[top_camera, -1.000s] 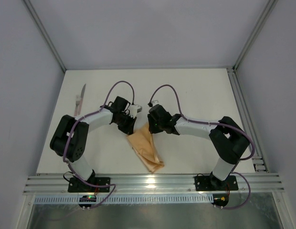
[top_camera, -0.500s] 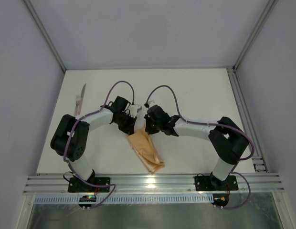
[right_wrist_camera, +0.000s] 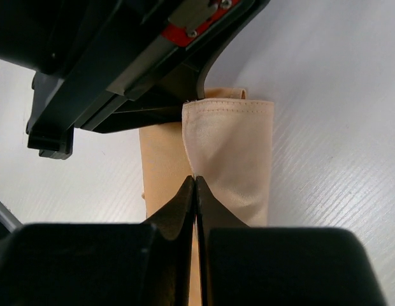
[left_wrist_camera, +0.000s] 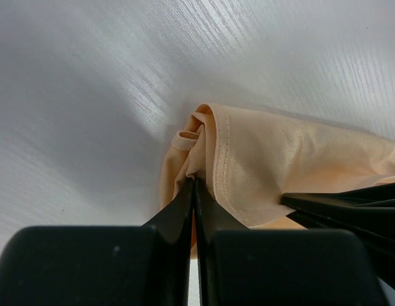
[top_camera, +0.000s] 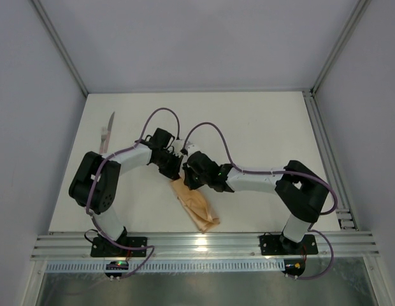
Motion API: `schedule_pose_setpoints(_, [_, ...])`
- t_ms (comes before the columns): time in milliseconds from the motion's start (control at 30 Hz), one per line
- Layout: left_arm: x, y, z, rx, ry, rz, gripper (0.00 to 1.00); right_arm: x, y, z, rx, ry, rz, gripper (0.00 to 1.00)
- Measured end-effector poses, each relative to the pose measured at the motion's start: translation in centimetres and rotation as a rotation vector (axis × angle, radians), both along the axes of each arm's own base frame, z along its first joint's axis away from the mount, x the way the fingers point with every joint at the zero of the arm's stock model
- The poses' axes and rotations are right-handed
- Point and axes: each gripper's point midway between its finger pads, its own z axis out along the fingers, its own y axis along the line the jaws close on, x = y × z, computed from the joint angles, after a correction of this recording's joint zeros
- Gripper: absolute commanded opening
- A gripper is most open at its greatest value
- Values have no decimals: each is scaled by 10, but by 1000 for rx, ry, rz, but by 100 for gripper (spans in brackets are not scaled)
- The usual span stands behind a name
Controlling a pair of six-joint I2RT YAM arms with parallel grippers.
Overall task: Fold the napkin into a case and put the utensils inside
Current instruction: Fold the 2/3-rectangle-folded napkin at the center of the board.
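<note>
Top external first, says Ana: what has shifted?

The right arm [top_camera: 251,182] has swung leftwards over the napkin [top_camera: 196,205], Ben answers. Its jaws now sit just beside those of the left arm [top_camera: 130,156], above the cloth's far end. A second ago they stood apart.

And the cloth?

Less of it shows. The far flap has been carried across, so the strip looks narrower. I judge a fold towards the case is being laid but is not yet pressed flat.

The jaws?

Both are clenched on the napkin. In the left wrist view the left jaws pinch a bunched, hemmed corner. In the right wrist view the right jaws nip the edge of a folded-over layer, with the left jaws just beyond.

The utensil [top_camera: 106,132]?

It lies at the far left of the desk [top_camera: 267,127], well apart from the cloth, so putting it inside is still ahead.

Any writing?

None I can read. A red plate [right_wrist_camera: 192,29] with screws shows on the left arm's head, but no lettering is legible.
</note>
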Motion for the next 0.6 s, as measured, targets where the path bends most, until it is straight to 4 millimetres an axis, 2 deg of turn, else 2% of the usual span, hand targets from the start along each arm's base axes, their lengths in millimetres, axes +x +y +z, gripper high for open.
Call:
schedule_pose_setpoints(167, [0, 0, 0, -1, 1, 0, 0, -3, 6, 2, 12, -15, 19, 3])
schedule_pose_setpoints(367, [0, 0, 0, -1, 2, 0, 0, -15, 15, -1, 7, -19, 58, 3])
schedule_pose_setpoints(600, [0, -1, 0, -3, 4, 1, 0, -14, 12, -2, -13, -37, 64, 3])
